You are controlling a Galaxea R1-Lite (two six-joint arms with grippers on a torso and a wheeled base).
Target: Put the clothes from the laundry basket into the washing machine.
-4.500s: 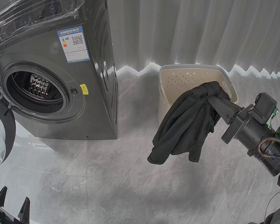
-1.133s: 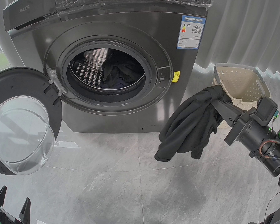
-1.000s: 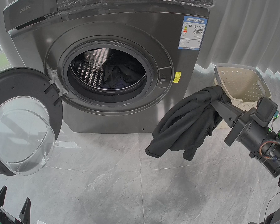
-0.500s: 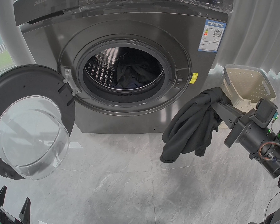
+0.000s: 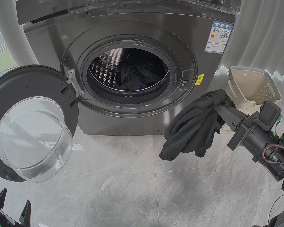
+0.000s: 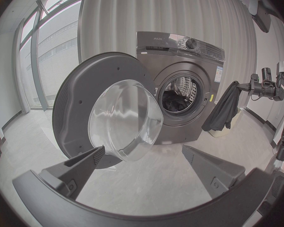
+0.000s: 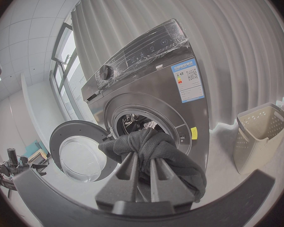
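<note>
**Right claw holds dark garment up in front of the open washer**

The right gripper is clamped on the bunched top of a dark grey garment. In the right wrist view its two fingers sit close together with cloth pinched between them. The rest of the garment hangs loose below the claw and to its left.

The washing machine stands ahead of the claw and to its left, near but not touching the garment. Its round door is swung fully open, well off to the claw's left. Dark clothes already lie inside the drum.

The laundry basket stands upright on the grey tile floor, just beyond the claw and slightly to its right, beside the machine's corner. The pale curtain hangs behind the basket.

The left gripper is low and well apart from the right claw — fingers spread, nothing between them, and in the left wrist view it faces the open door.
</note>
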